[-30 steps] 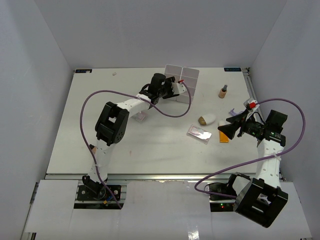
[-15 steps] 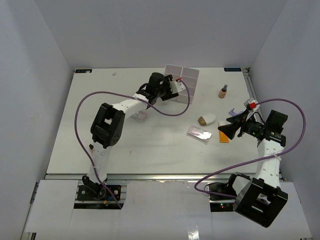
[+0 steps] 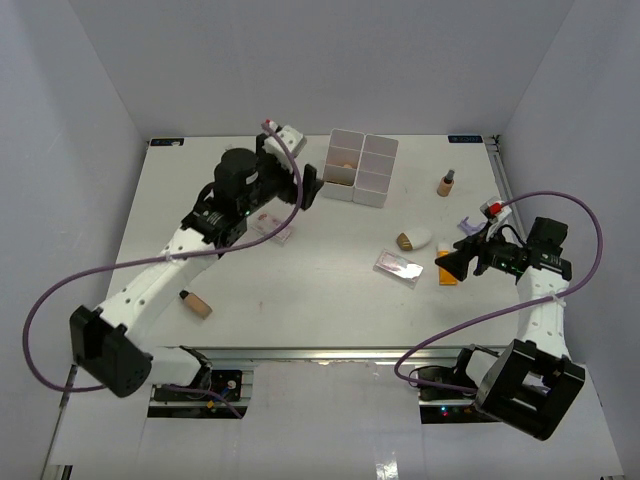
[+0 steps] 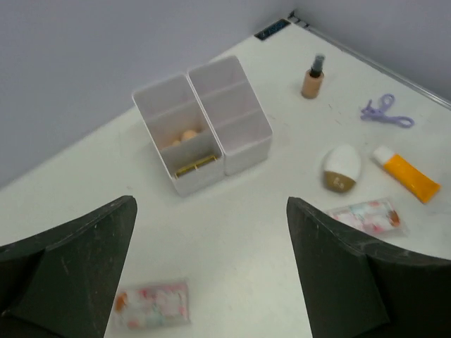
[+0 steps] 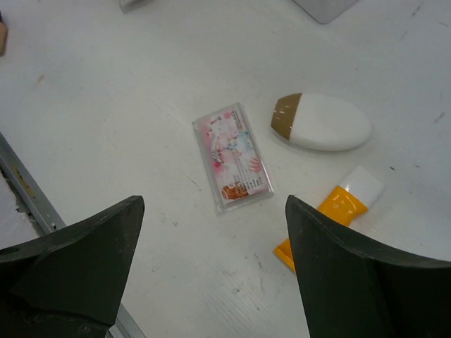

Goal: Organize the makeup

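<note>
white compartment box: far centre | purple cord: right, lying loose

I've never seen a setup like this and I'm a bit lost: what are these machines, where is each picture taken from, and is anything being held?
These are two robot arms, a left arm and a right arm, bolted at the near edge of a white table. The wide picture looks down from above and behind them. The other two come from a camera on each wrist; the dark shapes are that arm's own fingers. The left pincer and right pincer are open and hold nothing. On the table lie makeup items: two pink packets, a white-and-gold egg, an orange tube, a tan bottle. The white box has some small pieces inside.
</note>
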Controlling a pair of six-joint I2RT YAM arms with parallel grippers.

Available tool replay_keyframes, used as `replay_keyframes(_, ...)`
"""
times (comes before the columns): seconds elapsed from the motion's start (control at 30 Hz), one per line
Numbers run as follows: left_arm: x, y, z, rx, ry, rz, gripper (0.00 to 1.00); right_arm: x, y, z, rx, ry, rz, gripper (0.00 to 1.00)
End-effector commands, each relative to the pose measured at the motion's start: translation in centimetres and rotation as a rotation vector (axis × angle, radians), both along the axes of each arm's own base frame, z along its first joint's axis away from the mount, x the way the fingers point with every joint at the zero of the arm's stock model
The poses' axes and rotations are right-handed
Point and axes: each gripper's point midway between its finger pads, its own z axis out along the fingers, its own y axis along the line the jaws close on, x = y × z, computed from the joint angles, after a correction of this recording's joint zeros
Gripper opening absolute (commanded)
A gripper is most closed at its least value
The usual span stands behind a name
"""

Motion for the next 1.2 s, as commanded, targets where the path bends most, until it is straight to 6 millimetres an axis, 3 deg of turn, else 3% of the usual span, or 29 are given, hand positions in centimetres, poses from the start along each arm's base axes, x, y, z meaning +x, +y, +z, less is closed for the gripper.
replay_keyframes(0.0,-7.6,3.6,-7.5,-0.105,0.346,0.062,0.98,1.9,-3.5,0.8,-0.208,-0.003,-0.110,0.90)
replay_keyframes(0.17,-11.5,5.9,-10.0,-0.149,0.358,0.064,0.98,2.5,-5.6,-0.8,-0.291,0.044,-0.224,0.92)
replay_keyframes(0.33,-13.2,6.5,-9.1,-0.169,0.280,0.021,0.98,4.3,-6.9,-1.1,-0.271,-0.073,-0.387,0.94)
replay_keyframes(0.4,-13.4,6.8,-9.4,-0.173,0.273,0.025,0.98,5.0,-6.0,0.3,-0.274,-0.200,-0.314,0.96)
replay_keyframes(0.53,-14.1,7.1,-9.6,-0.200,0.249,0.018,0.98,6.3,-4.0,2.8,-0.251,-0.344,-0.121,0.90)
replay_keyframes(0.7,-14.1,7.7,-9.0,-0.212,0.215,0.044,0.98,11.8,-5.6,0.8,-0.105,-0.133,-0.182,0.92)
replay_keyframes(0.87,-13.8,7.8,-9.7,-0.195,0.230,0.058,0.98,17.6,-7.5,-0.1,-0.081,-0.073,-0.301,0.95)
replay_keyframes(1.07,-13.2,8.0,-10.4,-0.175,0.245,0.081,0.98,22.7,-6.1,-1.1,-0.047,-0.026,-0.352,0.95)
replay_keyframes(1.17,-13.1,8.2,-10.6,-0.172,0.246,0.095,0.98,25.1,-6.0,-2.7,-0.075,0.002,-0.429,0.94)
